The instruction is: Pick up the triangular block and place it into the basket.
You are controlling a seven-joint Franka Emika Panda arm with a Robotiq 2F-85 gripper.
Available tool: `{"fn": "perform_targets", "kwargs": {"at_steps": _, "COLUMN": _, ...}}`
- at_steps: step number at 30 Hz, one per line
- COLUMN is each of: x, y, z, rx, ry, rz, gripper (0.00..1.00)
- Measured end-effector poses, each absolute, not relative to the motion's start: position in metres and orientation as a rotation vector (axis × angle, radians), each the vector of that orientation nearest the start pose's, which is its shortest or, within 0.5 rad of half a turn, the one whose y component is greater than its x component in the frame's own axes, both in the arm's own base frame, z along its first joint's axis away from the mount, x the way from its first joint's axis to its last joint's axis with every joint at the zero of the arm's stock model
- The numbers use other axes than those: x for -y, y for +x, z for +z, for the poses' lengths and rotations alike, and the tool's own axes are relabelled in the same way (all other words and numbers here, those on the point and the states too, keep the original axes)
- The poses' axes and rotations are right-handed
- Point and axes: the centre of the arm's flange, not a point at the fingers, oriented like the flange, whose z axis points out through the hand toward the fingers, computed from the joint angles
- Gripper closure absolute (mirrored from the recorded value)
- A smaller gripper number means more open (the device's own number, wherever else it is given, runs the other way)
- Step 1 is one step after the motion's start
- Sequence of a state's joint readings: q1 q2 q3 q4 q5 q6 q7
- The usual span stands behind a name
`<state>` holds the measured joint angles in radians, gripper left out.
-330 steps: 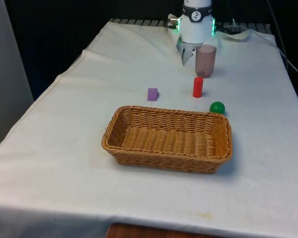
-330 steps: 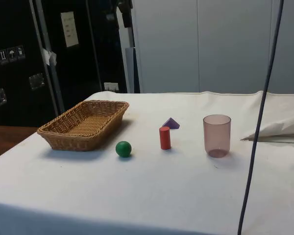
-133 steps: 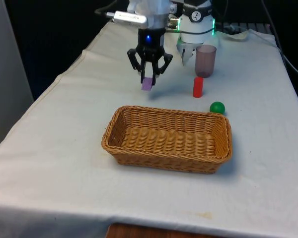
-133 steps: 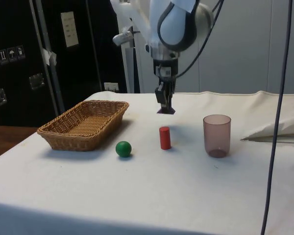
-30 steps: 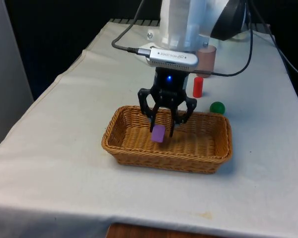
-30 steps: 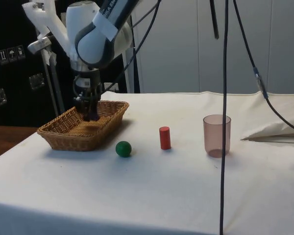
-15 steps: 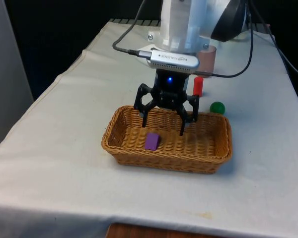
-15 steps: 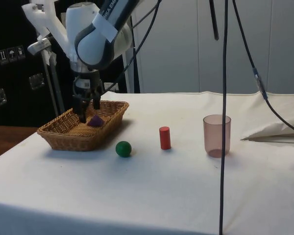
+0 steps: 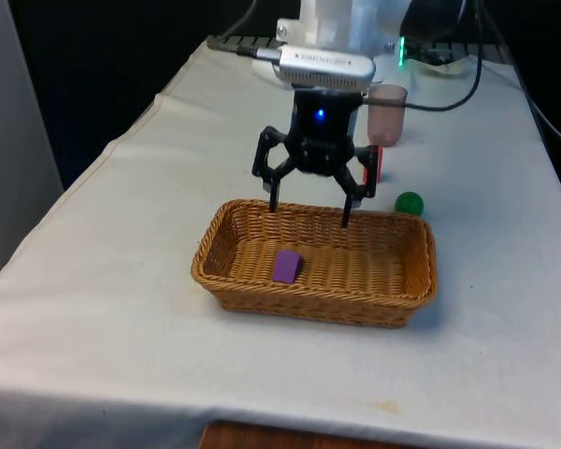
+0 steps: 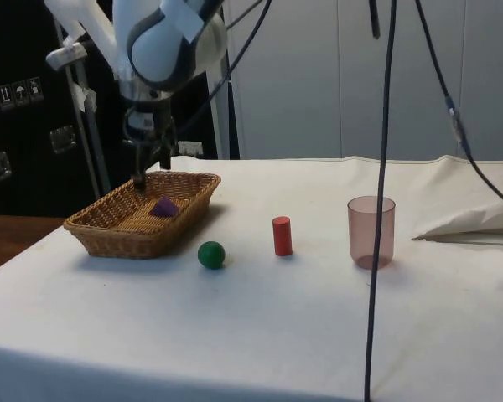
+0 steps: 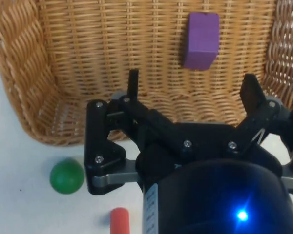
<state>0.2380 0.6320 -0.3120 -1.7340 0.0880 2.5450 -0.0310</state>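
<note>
**Purple block is in the basket**

The basket [image 9: 222, 281] sits nearest on the counter [image 9: 122, 355]. Its woven walls are low and it is open on top, so there is lots of room to go in and out. The triangular block [image 9: 286, 266] lies flat on the basket floor, toward the front view's left. It looks small, light and hard, with smooth sides that could slip. A good hold would be on its two flat sides, not the slanted ones.

Above the far rim of the basket hangs the gripper [image 9: 309, 207]. Its jaws are spread wide and hold nothing.

Just behind the basket are a green ball [image 9: 409, 203], a red peg [image 10: 282, 235] and a pink cup [image 9: 387, 114]. The task looks done.
</note>
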Motion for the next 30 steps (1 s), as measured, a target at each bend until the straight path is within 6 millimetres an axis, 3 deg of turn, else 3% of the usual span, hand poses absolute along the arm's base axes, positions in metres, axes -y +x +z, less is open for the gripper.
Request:
{"fn": "perform_targets", "kwargs": {"at_steps": 12, "x": 0.029, "y": 0.684, "z": 0.289, "rx": -0.061, "ry": -3.241, "rz": -0.323, "gripper": 0.0}}
{"fn": "perform_targets", "kwargs": {"at_steps": 30, "x": 0.031, "y": 0.631, "z": 0.319, "rx": -0.064, "ry": -3.209, "rz": -0.283, "gripper": 0.0}}
